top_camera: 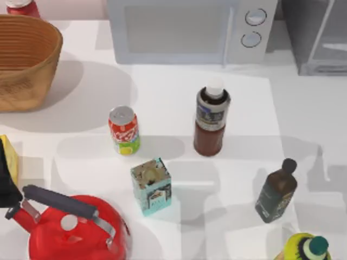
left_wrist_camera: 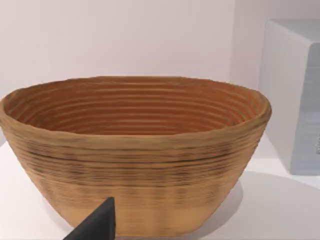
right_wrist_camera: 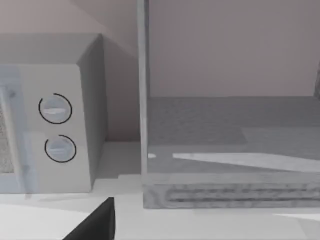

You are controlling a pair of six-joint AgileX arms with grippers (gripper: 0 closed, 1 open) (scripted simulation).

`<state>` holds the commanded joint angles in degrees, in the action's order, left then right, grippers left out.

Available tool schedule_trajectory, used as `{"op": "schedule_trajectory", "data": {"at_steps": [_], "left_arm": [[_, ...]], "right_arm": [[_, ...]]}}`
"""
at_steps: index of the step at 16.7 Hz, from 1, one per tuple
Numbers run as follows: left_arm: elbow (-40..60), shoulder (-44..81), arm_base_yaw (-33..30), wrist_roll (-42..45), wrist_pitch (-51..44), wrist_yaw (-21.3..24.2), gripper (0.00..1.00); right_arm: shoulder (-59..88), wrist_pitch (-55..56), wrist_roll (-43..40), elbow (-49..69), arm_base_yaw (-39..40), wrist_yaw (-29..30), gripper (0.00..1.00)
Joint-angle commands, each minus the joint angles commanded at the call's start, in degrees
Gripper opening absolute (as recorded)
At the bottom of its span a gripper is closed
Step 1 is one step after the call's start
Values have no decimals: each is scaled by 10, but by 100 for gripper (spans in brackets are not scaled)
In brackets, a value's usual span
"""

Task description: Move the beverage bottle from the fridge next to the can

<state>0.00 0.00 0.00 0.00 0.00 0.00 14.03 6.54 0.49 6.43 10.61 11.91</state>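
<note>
Standing upright on the worktop (top_camera: 162, 81), the beverage bottle (top_camera: 211, 120) sits right of the can (top_camera: 124, 130), apart, fridge (top_camera: 317, 38) empty. Judged full, heavy, smooth; grip below the label. Either gripper's state: cannot tell.

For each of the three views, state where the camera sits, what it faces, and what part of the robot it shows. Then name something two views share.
Top view: above the table, looking down on the can and the beverage bottle.
Left wrist view: on the left arm, facing the basket; a dark fingertip shows.
Right wrist view: on the right arm, facing the microwave and open fridge; a dark fingertip shows.
Shared: top and right wrist views both show the microwave's knobs.
</note>
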Motion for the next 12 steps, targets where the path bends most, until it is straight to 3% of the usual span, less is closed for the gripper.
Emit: {"op": "schedule_trajectory", "data": {"at_steps": [5, 12], "left_arm": [[0, 0, 0, 0, 0, 0, 100], [0, 0, 0, 0, 0, 0, 100]], "right_arm": [[-130, -63, -5, -60, -98, -110, 100], [-139, -65, -5, -62, -104, -118, 100]]}}
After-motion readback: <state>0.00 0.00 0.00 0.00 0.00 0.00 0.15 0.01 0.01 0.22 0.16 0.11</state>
